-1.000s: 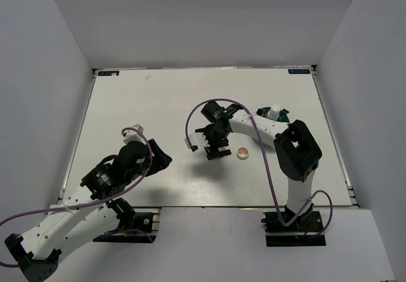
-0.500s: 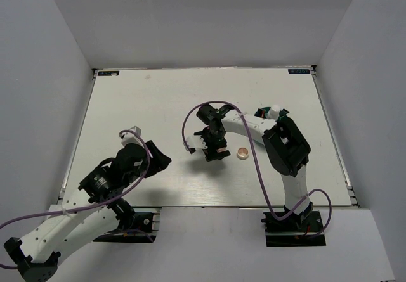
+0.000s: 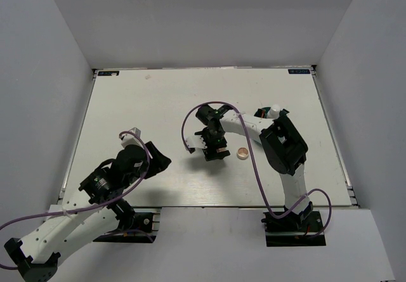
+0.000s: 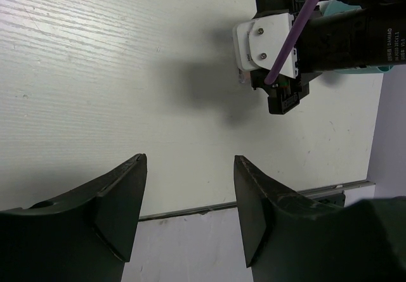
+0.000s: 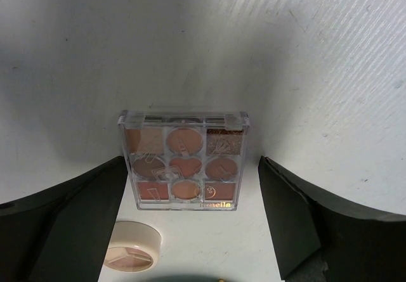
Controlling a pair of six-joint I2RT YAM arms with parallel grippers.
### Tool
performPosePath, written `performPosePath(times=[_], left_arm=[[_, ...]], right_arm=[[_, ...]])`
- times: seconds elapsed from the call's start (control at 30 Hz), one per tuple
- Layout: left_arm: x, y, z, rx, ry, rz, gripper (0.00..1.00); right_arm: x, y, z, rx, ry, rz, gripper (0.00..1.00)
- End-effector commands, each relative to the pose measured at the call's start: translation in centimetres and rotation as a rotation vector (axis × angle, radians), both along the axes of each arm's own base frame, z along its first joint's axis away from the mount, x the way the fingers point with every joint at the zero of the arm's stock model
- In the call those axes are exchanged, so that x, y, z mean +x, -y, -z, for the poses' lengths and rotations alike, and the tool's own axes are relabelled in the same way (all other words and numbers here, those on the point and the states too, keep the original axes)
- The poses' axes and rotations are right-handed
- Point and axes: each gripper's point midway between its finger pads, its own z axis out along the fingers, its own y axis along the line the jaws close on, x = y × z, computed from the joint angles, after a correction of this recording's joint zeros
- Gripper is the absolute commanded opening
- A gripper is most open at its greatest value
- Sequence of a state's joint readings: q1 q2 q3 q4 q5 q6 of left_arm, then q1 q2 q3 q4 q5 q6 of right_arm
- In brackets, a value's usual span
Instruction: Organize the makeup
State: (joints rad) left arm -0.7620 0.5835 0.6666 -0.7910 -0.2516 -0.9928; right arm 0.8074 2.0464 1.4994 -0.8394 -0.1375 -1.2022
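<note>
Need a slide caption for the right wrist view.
Open right hand straddling a square pinkish-brown palette, round beige compact beside it.

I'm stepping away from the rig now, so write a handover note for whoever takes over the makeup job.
left gripper: open, empty, over bare table near its front edge.
right gripper: open, straddling the palette, not closed on it.
compact: on the table beside the palette.
bottle: seems to stand in the cup, partly hidden by the right arm.
Done: perhaps the bottle.
Left: palette and compact; pencil and tube not in view.
</note>
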Motion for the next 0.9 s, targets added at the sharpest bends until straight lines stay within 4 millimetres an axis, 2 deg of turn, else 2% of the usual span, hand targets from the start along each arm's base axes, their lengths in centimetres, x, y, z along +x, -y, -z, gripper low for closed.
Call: performPosePath(times=[0.0,0.33,0.57,0.87], left_arm=[[0.2,0.1,-0.3,-0.011,0.009,-0.006,0.67],[0.2,0.0,-0.5,-0.016,0.012,-0.011,0.67],[0.2,-0.1,-0.7,-0.017,0.017,-0.015,0.67],[0.2,-0.1,-0.8,-0.016,0.018,-0.014,0.67]], right_arm=[[0.7,-0.4,0.2,-0.006,0.009,0.009,0.89],[0.8,-0.3,0.8,-0.038,0.026,-0.002,0.89],[0.1,-0.3,1.1,-0.048,0.019,0.022,0.86],[-0.8,-1.3,1.0,-0.037,0.016,0.018,0.88]])
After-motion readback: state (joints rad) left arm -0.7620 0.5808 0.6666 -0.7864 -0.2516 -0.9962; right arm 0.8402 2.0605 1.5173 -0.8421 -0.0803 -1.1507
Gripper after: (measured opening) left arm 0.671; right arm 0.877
